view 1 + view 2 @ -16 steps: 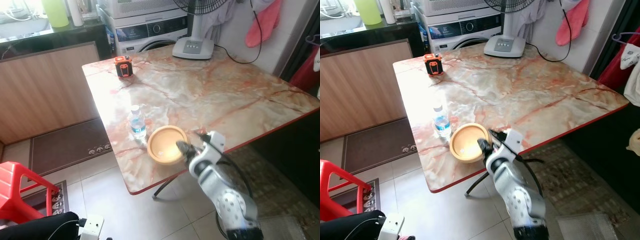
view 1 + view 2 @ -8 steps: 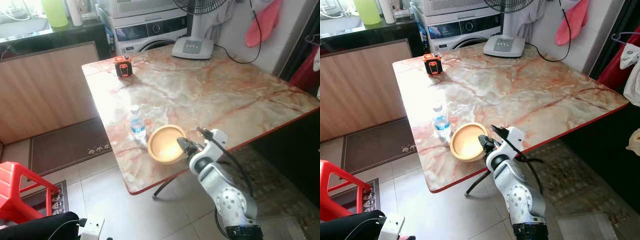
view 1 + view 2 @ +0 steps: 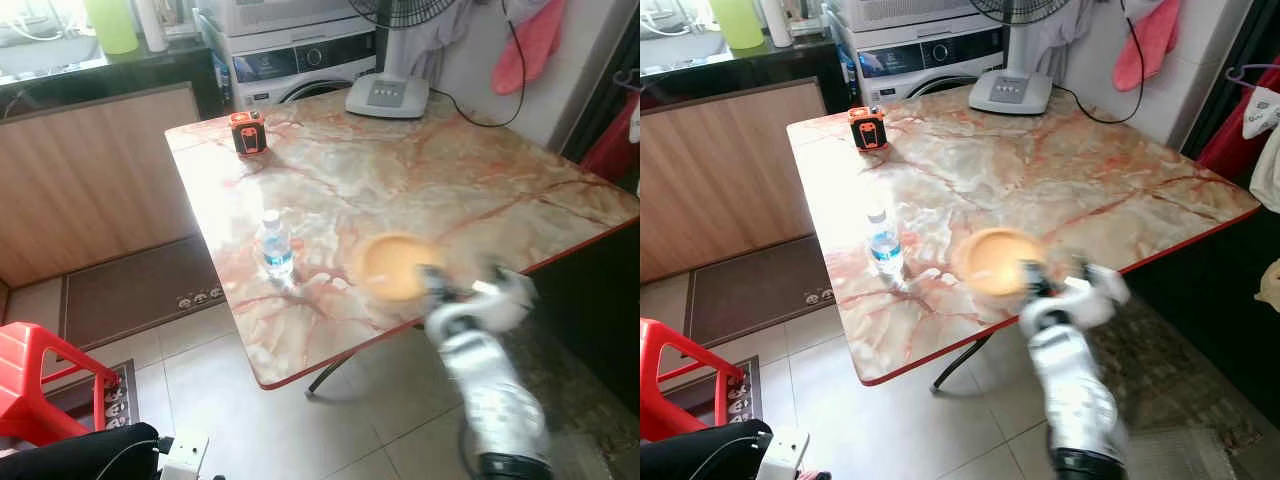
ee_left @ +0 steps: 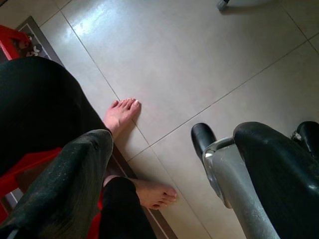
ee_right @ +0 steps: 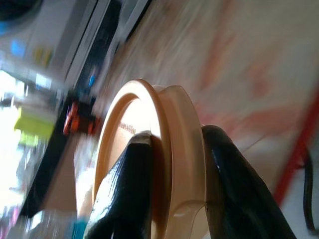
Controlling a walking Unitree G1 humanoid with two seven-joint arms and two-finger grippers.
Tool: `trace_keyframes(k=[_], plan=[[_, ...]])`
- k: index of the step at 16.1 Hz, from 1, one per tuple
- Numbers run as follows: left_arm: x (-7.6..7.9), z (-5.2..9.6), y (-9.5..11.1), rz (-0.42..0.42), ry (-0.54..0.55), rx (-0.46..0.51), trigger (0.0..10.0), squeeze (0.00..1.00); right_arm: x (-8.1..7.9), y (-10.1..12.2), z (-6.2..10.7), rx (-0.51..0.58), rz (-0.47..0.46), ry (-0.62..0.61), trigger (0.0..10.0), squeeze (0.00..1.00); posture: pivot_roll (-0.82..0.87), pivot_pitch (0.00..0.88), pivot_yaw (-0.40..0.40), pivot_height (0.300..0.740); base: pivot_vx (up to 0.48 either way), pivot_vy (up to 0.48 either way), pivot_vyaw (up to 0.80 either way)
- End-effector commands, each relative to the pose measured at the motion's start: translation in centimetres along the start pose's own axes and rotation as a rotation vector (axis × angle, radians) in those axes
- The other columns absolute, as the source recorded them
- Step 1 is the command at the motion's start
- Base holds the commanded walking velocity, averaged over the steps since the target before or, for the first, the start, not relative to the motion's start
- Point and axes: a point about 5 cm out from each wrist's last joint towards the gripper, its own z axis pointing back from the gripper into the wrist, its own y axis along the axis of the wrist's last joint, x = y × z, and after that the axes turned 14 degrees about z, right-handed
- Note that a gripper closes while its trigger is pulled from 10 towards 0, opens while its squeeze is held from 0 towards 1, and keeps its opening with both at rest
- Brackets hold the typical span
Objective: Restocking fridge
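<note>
Fingers [image 5: 130, 189] of the right gripper [image 5: 172, 184] are clamping the rim of the tan bowl [image 5: 149, 149], which is blurring above the marble table [image 3: 450, 170] near its front edge. Its opening is facing up, with a water bottle [image 3: 275, 245] standing apart to the left.

The right arm [image 3: 490, 385] reaches forward and up from the lower right, silver and blurred. Its right pincer [image 5: 172, 186] is clamped on the rim of a tan bowl [image 5: 134, 129], one black finger [image 5: 124, 194] inside the rim and the other outside. The left pincer [image 4: 169, 164] hangs low and points down at the floor [image 4: 199, 64], its two black fingers apart.
</note>
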Motion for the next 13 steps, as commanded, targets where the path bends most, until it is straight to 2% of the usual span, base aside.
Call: trace_keyframes(k=[1,2,3,5,6,7,8,9,11,12,13], plan=[[-0.2,0.1,-0.3,0.002,0.002,-0.012,10.0,0.0,1.6,1.0,0.2,0.054,-0.037,-0.058,10.0,0.0,-0.11,0.0,0.032,0.74,0.0,0.0,0.0],[-0.2,0.1,-0.3,0.002,0.002,-0.011,10.0,0.0,3.6,2.4,0.5,0.122,-0.04,-0.122,10.0,0.0,-0.11,0.0,0.033,0.74,0.0,0.0,0.0],[-0.2,0.1,-0.3,0.002,0.002,-0.011,10.0,0.0,7.0,4.8,1.4,0.242,-0.054,-0.267,10.0,0.0,-0.11,0.0,0.033,0.74,0.0,0.0,0.0],[-0.2,0.1,-0.3,0.001,0.002,-0.012,10.0,0.0,9.1,6.4,2.3,0.327,-0.068,-0.352,10.0,0.0,-0.11,0.0,0.036,0.74,0.0,0.0,0.0],[-0.2,0.1,-0.3,0.002,0.004,-0.012,10.0,0.0,11.9,9.2,4.3,0.495,-0.112,-0.45,10.0,0.0,-0.11,0.0,0.038,0.74,0.0,0.0,0.0],[-0.2,0.1,-0.3,0.001,0.004,-0.012,10.0,0.0,13.9,10.8,6.0,0.596,-0.117,-0.547,10.0,0.0,-0.11,0.0,0.043,0.74,0.0,0.0,0.0],[-0.3,0.1,-0.3,0.0,0.004,-0.013,10.0,0.0,15.3,11.5,7.2,0.632,-0.066,-0.637,10.0,0.0,-0.11,0.0,0.043,0.74,0.0,0.0,0.0],[-0.3,0.1,-0.3,-0.002,0.004,-0.013,10.0,0.0,16.4,11.7,7.9,0.628,0.013,-0.707,10.0,0.0,-0.11,0.0,0.043,0.74,0.0,0.0,0.0],[-0.3,0.1,-0.3,-0.006,0.004,-0.014,10.0,0.0,18.0,10.3,8.1,0.477,0.295,-0.774,10.0,0.0,-0.12,0.0,0.045,0.74,0.0,0.0,0.0],[-0.3,0.1,-0.3,-0.009,0.002,-0.015,10.0,0.0,19.1,7.6,7.7,0.277,0.473,-0.799,10.0,0.0,-0.12,0.0,0.044,0.74,0.0,0.0,0.0],[-0.3,0.1,-0.3,-0.008,0.002,-0.014,10.0,0.0,19.7,5.9,7.5,0.172,0.566,-0.791,10.0,0.0,-0.12,0.0,0.042,0.74,0.0,0.0,0.0]])
